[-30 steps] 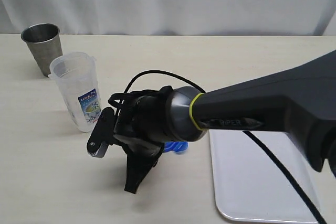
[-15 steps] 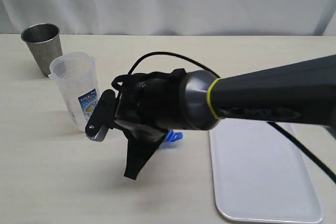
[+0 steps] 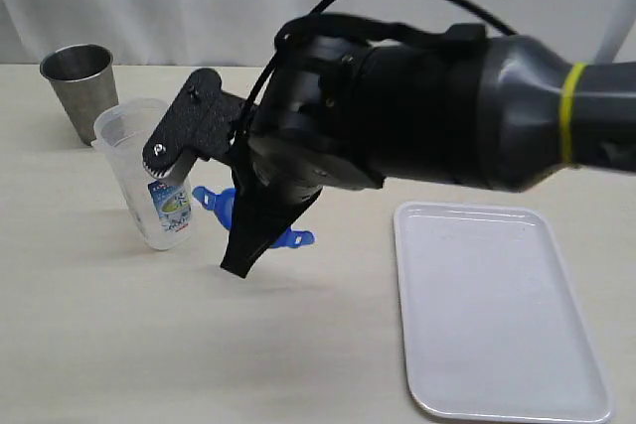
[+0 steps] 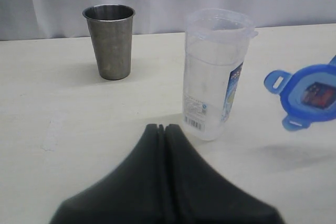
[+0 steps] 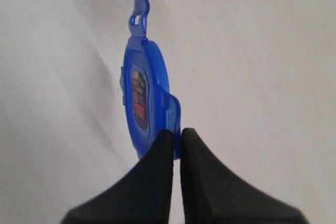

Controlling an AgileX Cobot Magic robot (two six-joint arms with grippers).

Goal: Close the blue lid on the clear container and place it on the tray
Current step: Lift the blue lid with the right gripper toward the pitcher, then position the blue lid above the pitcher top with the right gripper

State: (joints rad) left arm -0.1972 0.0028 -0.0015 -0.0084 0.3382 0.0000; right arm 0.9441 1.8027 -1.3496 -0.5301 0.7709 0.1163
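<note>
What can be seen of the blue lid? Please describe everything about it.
The blue lid is bright blue plastic, rounded-square, with looped snap flaps at its sides and a small dark sticker on top. The right hand is shut on one edge and holds it tilted above the table, where its shadow falls. It hangs beside the clear container, apart from it, not yet on it.

No txt legible — clear container [image 4: 212, 66] label [image 4: 234, 92] + barcode [image 4: 194, 123], blue lid [image 5: 155, 77] sticker [image 5: 139, 95] — all too blurred.
</note>
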